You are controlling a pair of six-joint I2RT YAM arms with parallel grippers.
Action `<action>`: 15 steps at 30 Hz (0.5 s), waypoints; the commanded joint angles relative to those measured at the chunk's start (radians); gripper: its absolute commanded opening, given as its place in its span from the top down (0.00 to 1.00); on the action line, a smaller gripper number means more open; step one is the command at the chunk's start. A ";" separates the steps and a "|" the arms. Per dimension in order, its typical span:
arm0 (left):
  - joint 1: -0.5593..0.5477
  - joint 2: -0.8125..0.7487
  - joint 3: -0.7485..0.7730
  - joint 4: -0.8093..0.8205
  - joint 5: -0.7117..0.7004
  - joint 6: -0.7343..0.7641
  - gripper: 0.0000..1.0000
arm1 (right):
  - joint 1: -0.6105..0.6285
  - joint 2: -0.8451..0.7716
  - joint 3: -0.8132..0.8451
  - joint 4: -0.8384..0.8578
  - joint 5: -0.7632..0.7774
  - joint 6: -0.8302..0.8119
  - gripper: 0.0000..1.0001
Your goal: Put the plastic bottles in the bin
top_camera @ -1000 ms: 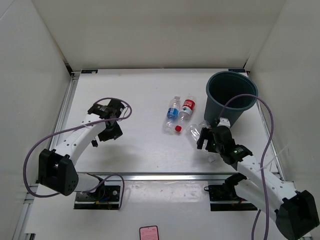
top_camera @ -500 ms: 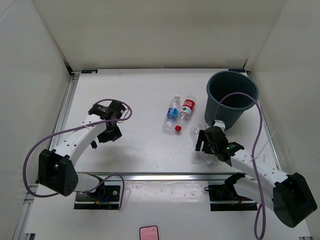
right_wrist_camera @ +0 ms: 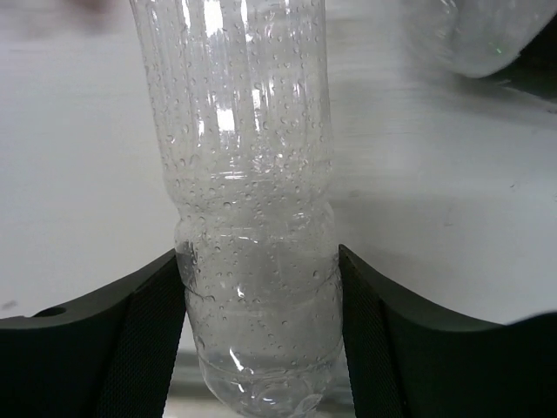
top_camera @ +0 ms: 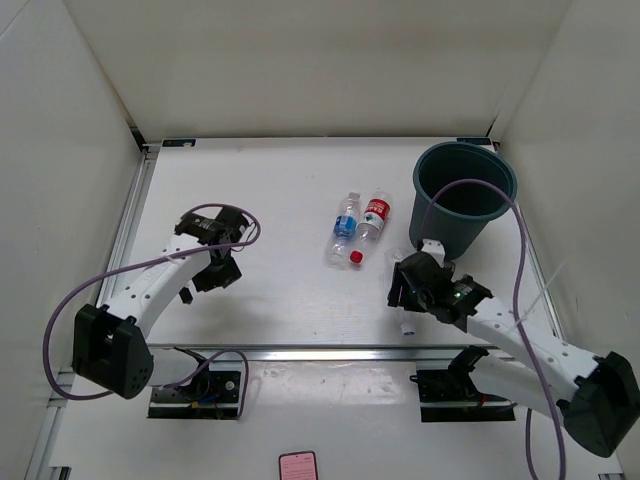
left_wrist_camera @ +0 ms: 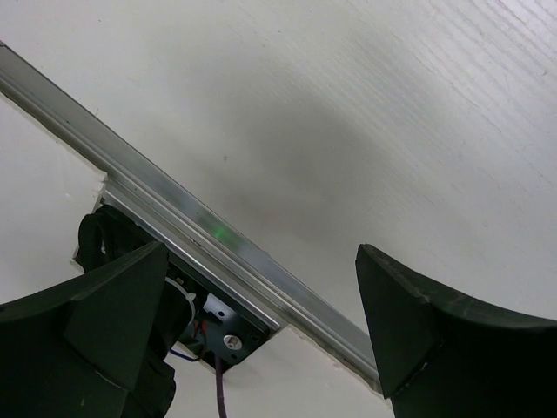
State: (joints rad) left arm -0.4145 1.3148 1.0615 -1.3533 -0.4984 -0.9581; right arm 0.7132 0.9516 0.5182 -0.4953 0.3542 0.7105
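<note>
Right tool (right_wrist_camera: 257, 340) is closed on the plain clear bottle (right_wrist_camera: 248, 174), fingers touching both sides of its lower body. The bottle is on the bench (top_camera: 270, 190), just near of the bin (top_camera: 447, 228). Another clear bottle (right_wrist_camera: 470, 35) is close by. Blue-labelled bottle (top_camera: 345, 222) and red-labelled bottle (top_camera: 374, 216) lie side by side mid-bench, left of the bin. Left tool (left_wrist_camera: 261, 305) is wide open and empty, over the near-left bench.

Left gripper (left_wrist_camera: 261, 261) wide — right gripper (right_wrist_camera: 259, 261) clamped
</note>
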 commanded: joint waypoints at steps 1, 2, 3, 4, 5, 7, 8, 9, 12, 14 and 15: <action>-0.004 -0.037 -0.003 -0.001 -0.011 -0.033 0.00 | 0.066 -0.089 0.196 -0.170 0.032 0.072 0.68; -0.004 -0.037 -0.003 0.009 -0.011 -0.044 0.00 | 0.103 -0.100 0.239 -0.237 0.032 0.089 0.70; -0.004 -0.026 -0.003 0.010 -0.011 -0.044 0.00 | 0.120 -0.112 0.282 -0.264 0.032 0.102 0.72; -0.004 -0.026 -0.003 0.010 -0.011 -0.054 0.00 | 0.136 -0.113 0.368 -0.284 0.032 0.112 0.78; -0.004 -0.017 -0.012 0.019 -0.011 -0.054 0.00 | 0.169 -0.113 0.412 -0.302 0.041 0.112 0.81; -0.014 -0.005 -0.012 0.031 -0.002 -0.064 0.00 | 0.193 -0.091 0.508 -0.333 0.080 0.100 0.88; -0.014 0.009 -0.012 0.031 -0.002 -0.064 0.00 | 0.203 -0.071 0.607 -0.342 0.109 0.063 0.88; -0.014 0.024 -0.012 0.040 -0.002 -0.064 0.00 | 0.203 -0.059 0.659 -0.342 0.142 0.038 0.89; -0.023 0.055 0.012 0.040 -0.002 -0.073 0.00 | 0.203 0.002 0.826 -0.267 0.366 -0.122 0.89; -0.023 0.066 0.021 0.040 -0.002 -0.083 0.00 | 0.137 0.079 0.905 -0.200 0.494 -0.187 0.88; -0.023 0.076 0.022 0.040 -0.002 -0.096 0.00 | 0.097 0.111 0.948 -0.200 0.527 -0.212 0.88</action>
State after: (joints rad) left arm -0.4305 1.3815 1.0573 -1.3270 -0.4965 -1.0199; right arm 0.8749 0.9874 1.3697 -0.7525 0.6395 0.6392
